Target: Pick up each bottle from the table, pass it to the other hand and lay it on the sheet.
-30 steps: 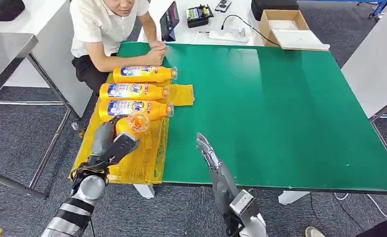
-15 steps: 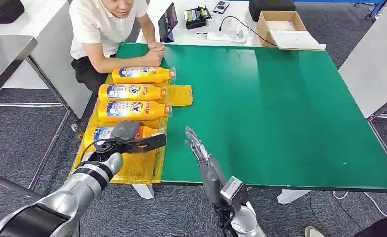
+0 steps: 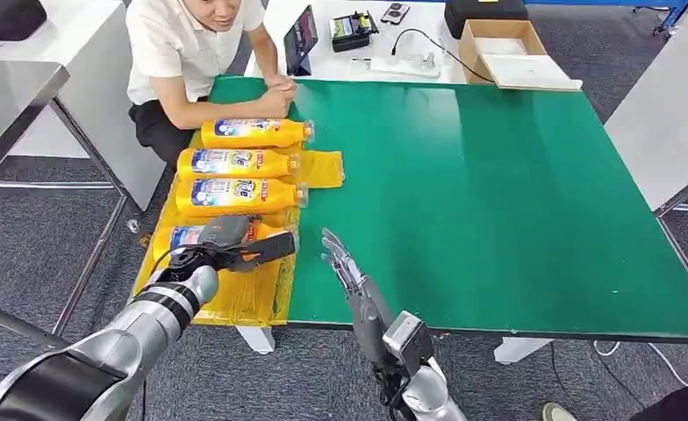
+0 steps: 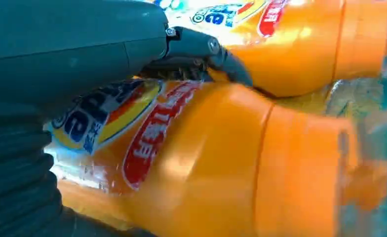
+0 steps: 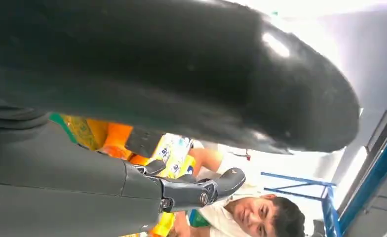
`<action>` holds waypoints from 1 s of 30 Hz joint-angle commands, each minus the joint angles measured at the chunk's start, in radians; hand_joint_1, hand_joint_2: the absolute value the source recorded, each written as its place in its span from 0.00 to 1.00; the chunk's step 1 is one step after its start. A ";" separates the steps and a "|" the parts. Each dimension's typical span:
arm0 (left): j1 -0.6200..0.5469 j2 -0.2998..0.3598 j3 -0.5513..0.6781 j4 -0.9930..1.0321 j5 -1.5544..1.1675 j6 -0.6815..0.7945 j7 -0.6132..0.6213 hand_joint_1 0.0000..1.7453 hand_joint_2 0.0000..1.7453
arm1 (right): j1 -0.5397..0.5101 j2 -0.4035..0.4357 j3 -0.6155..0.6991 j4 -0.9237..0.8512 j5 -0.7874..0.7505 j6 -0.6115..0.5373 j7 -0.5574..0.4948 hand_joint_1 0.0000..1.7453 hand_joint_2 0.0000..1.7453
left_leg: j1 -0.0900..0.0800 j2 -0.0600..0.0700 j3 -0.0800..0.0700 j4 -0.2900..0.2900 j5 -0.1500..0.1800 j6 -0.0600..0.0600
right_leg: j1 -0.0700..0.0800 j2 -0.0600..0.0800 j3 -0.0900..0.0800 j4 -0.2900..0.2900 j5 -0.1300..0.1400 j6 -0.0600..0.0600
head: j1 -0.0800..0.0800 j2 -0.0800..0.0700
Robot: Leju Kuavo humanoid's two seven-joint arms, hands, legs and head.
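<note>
Four bottles lie on the sheet (image 3: pixel 261 294), the nearest bottle (image 3: pixel 187 237) under the open left hand (image 3: pixel 226 246); the right hand (image 3: pixel 345 267) beside it is spread, holding nothing.

Count: four orange bottles — first (image 3: pixel 254 132), second (image 3: pixel 235 162), third (image 3: pixel 240 195), fourth (image 3: pixel 187 237) — on one yellow sheet (image 3: pixel 253 294), one green table (image 3: pixel 498 202), one person (image 3: pixel 191 53), one cardboard box (image 3: pixel 503 39).
</note>
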 commanded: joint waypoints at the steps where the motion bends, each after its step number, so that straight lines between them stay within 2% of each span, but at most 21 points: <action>1: 0.019 -0.031 0.047 0.075 0.017 -0.019 -0.033 0.00 1.00 | -0.045 -0.013 0.016 0.088 -0.004 -0.005 -0.004 0.00 0.00 | -0.001 0.003 0.006 -0.004 -0.001 0.004 | 0.000 -0.001 0.006 -0.004 -0.001 -0.002 | 0.000 0.000; 4: 0.035 -0.049 0.093 0.036 0.099 0.009 -0.108 0.00 1.00 | -0.041 -0.013 0.018 0.088 -0.006 -0.007 -0.007 0.00 0.00 | -0.001 0.000 0.003 -0.002 0.000 0.002 | 0.000 -0.002 0.004 -0.002 0.000 -0.001 | 0.000 0.000; 6: 0.080 -0.059 0.095 -0.038 0.166 0.061 -0.249 0.00 1.00 | -0.036 -0.018 0.019 0.091 -0.015 -0.003 -0.013 0.00 0.00 | -0.001 0.000 0.003 -0.002 -0.001 0.002 | 0.000 -0.002 0.004 -0.002 0.000 -0.001 | 0.000 0.000; 8: 0.127 -0.062 0.126 -0.096 0.332 -0.093 -0.371 0.00 1.00 | -0.048 -0.021 0.028 0.117 -0.015 0.001 -0.032 0.00 0.00 | -0.001 0.000 0.004 -0.003 0.000 0.003 | -0.001 -0.002 0.005 -0.003 0.000 -0.001 | 0.000 0.000; 11: 0.178 -0.048 0.088 -0.191 0.527 -0.171 -0.467 0.00 1.00 | -0.062 -0.028 0.052 0.117 -0.040 -0.010 -0.034 0.00 0.00 | -0.001 0.000 0.003 -0.002 -0.001 0.002 | -0.001 0.000 0.003 -0.002 0.000 -0.001 | -0.001 0.000; 13: 0.200 -0.033 0.054 -0.259 0.623 -0.186 -0.480 0.00 1.00 | -0.066 -0.032 0.061 0.115 -0.050 -0.018 -0.034 0.00 0.00 | -0.001 0.000 0.003 -0.001 -0.001 0.002 | 0.000 0.000 0.003 -0.002 0.000 -0.001 | 0.000 0.000; 16: 0.275 -0.023 0.022 -0.461 0.708 -0.057 -0.535 0.00 1.00 | -0.054 -0.041 0.056 0.104 -0.053 -0.031 -0.034 0.00 0.00 | -0.001 0.003 0.005 -0.003 -0.002 0.004 | 0.000 0.000 0.005 -0.003 -0.001 -0.003 | 0.000 0.000; 17: 0.330 -0.027 0.040 -0.575 0.765 -0.017 -0.555 0.00 1.00 | -0.044 -0.045 0.052 0.094 -0.052 -0.040 -0.034 0.00 0.00 | -0.001 0.000 0.000 0.000 -0.001 0.002 | 0.000 -0.001 -0.001 -0.001 -0.001 -0.001 | 0.000 0.000; 19: 0.421 -0.034 0.071 -0.753 0.895 -0.032 -0.568 0.00 1.00 | -0.021 -0.054 0.043 0.069 -0.051 -0.047 -0.034 0.00 0.00 | -0.001 0.000 -0.002 -0.001 -0.001 0.002 | 0.000 -0.002 -0.002 -0.001 -0.001 -0.001 | 0.000 0.000; 20: 0.496 -0.026 0.081 -0.888 1.018 -0.084 -0.594 0.00 1.00 | 0.000 -0.062 0.033 0.049 -0.048 -0.058 -0.034 0.00 0.00 | -0.001 0.001 0.000 -0.001 -0.002 0.003 | 0.000 -0.001 0.000 -0.002 -0.002 -0.001 | 0.000 0.000; 21: 0.523 -0.014 0.072 -0.938 1.028 -0.084 -0.574 0.00 1.00 | 0.009 -0.068 0.031 0.039 -0.048 -0.055 -0.034 0.00 0.00 | -0.001 0.001 -0.002 -0.001 -0.002 0.002 | 0.000 -0.001 -0.002 -0.001 -0.001 0.000 | 0.000 0.000; 24: 0.534 -0.005 0.067 -0.955 1.030 -0.084 -0.567 0.00 1.00 | 0.011 -0.069 0.030 0.035 -0.047 -0.054 -0.034 0.00 0.00 | -0.001 0.003 0.000 -0.001 -0.004 0.003 | 0.000 0.000 -0.001 -0.001 -0.003 -0.001 | 0.000 0.000; 28: 0.521 -0.006 0.066 -0.931 1.032 -0.083 -0.568 0.00 1.00 | 0.008 -0.065 0.028 0.041 -0.046 -0.053 -0.034 0.00 0.00 | -0.001 0.001 -0.004 -0.001 -0.003 0.003 | 0.000 -0.002 -0.004 -0.001 -0.002 -0.002 | 0.000 0.000; 30: 0.563 0.002 0.075 -0.989 1.119 -0.124 -0.609 0.00 1.00 | 0.025 -0.068 0.014 0.030 -0.039 -0.064 -0.034 0.00 0.00 | -0.001 0.001 -0.004 -0.001 -0.003 0.003 | 0.000 -0.002 -0.004 -0.001 -0.002 -0.002 | 0.000 0.000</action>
